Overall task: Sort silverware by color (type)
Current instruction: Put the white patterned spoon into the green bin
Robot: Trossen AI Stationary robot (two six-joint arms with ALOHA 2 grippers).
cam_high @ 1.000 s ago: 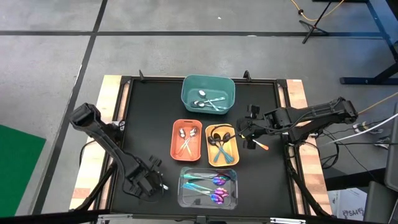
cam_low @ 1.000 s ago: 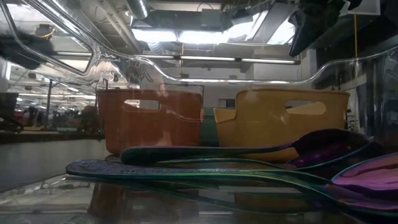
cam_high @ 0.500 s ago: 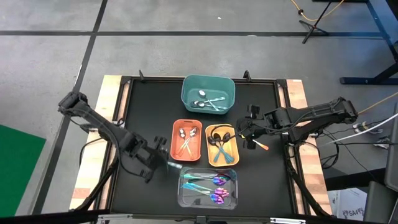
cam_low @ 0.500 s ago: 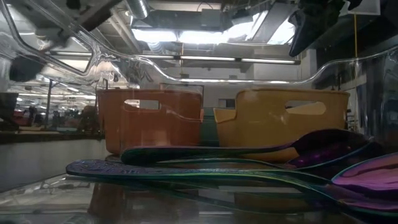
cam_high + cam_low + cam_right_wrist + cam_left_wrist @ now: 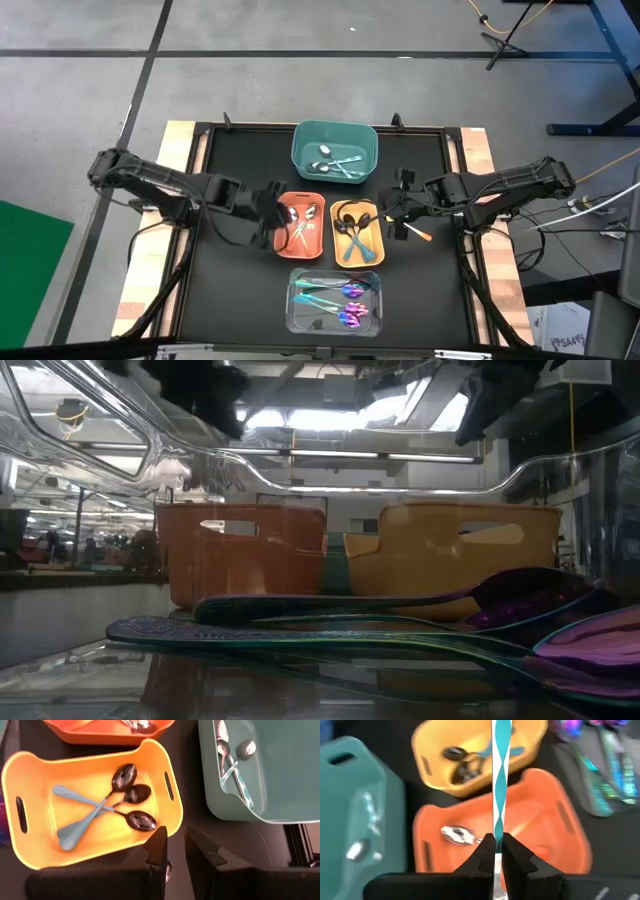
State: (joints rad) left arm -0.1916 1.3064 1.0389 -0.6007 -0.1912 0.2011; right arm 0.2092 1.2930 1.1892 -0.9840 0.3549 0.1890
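My left gripper (image 5: 272, 207) (image 5: 497, 839) hangs over the left part of the orange bin (image 5: 282, 228), shut on a spoon with a twisted teal handle (image 5: 501, 780). My right gripper (image 5: 392, 213) (image 5: 175, 840) stands just right of the yellow bin (image 5: 338, 248), part open above an orange-handled spoon (image 5: 420, 234). Teal-handled spoons (image 5: 335, 163) lie in the teal bin. Orange-handled ones (image 5: 300, 222) lie in the orange bin and black-headed ones (image 5: 125, 795) in the yellow bin. Iridescent ones (image 5: 335, 300) lie in the clear bin. My left gripper pinches the teal handle (image 5: 496, 827) between its two fingers, which lie along it. The handle sticks straight out past the fingertips, lifted clear above the orange bin (image 5: 560, 835); its spoon end is hidden behind the fingers. My right gripper has nothing between its fingers; the spoon lies on the mat below. The orange handle sticks out toward the table's right and near side.
The teal bin (image 5: 300, 160) stands at the far middle of the black mat, and the clear bin (image 5: 295, 312) at the near middle. The low view looks through the clear bin's wall at the iridescent spoons (image 5: 420, 610). Bare mat lies left of the bins.
My left arm has swung from the near left of the mat toward the far edge and right, turning as it went. It carried the teal-handled spoon from beside the clear bin to above the orange bin.
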